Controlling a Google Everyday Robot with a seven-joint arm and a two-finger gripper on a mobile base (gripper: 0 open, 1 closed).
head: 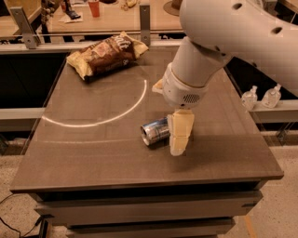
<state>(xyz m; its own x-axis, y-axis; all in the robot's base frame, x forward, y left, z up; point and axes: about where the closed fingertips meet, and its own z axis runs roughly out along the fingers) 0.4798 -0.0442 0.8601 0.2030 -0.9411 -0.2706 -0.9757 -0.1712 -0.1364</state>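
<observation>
A silver and blue can (154,131) lies on its side near the middle of the dark table (84,153), open end facing front left. My gripper (179,139) hangs from the white arm (200,69) at a slight tilt over the can's right end, covering that end from view. The gripper's cream tip hangs a little above the tabletop just right of the can. A brown chip bag (107,55) lies at the far left of the table, well away from the gripper.
A bright curved streak of light (109,118) crosses the tabletop left of the can. Two small clear bottles (260,96) stand on a ledge off the table's right edge. A counter (111,18) with a red cup (94,8) runs behind the table.
</observation>
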